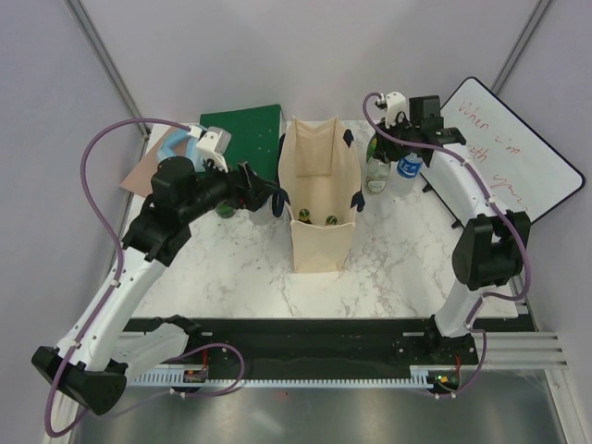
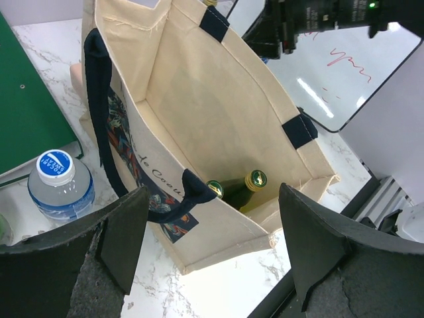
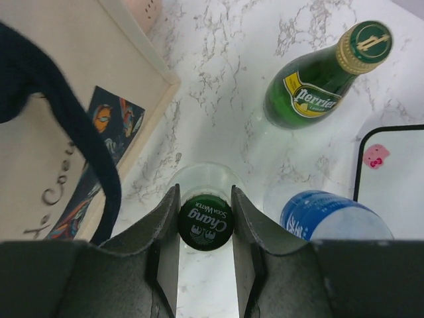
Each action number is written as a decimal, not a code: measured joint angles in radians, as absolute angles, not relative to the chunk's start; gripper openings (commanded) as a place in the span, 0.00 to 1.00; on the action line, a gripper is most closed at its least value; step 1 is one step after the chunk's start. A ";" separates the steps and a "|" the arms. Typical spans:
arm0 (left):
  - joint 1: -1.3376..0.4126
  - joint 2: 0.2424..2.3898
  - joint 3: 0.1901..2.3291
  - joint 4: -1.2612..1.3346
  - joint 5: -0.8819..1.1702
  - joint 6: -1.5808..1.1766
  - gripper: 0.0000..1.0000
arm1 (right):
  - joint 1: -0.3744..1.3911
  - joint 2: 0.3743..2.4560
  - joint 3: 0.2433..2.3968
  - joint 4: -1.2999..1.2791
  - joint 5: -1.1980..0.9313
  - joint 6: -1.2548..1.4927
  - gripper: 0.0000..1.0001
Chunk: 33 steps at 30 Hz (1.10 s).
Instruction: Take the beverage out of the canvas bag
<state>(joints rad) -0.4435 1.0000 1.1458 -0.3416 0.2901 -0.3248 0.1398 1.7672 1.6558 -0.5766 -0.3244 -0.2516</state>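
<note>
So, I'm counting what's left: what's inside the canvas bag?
A gold-capped green bottle and a second cap beside it; the canvas bag's wall hides their lower parts.

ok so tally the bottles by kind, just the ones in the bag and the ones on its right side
green glass bottles: 3
clear bottle with green cap, in the right pincer: 1
water bottle with blue label: 1
total: 5

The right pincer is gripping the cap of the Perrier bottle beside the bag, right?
Wrong bottle. The right pincer grips the cap of the Chang bottle beside the bag; the Perrier bottle stands untouched. The right wrist view shows it.
</note>
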 measured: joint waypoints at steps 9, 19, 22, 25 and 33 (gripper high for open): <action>-0.443 1.003 1.148 -0.342 0.298 -0.325 0.88 | 0.142 1.898 1.664 -0.547 -0.307 -0.283 0.05; -0.443 1.032 1.192 -0.342 0.321 -0.326 0.88 | 0.145 1.901 1.671 -0.523 -0.290 -0.307 0.49; -0.443 1.053 1.229 -0.342 0.344 -0.326 0.88 | 0.145 1.895 1.671 -0.494 -0.291 -0.312 0.63; -0.443 1.079 1.277 -0.342 0.371 -0.328 0.88 | 0.147 1.872 1.671 -0.477 -0.291 -0.321 0.72; -0.459 1.148 1.367 -0.350 0.441 -0.338 0.87 | 0.147 1.705 1.671 -0.504 -0.303 -0.337 0.78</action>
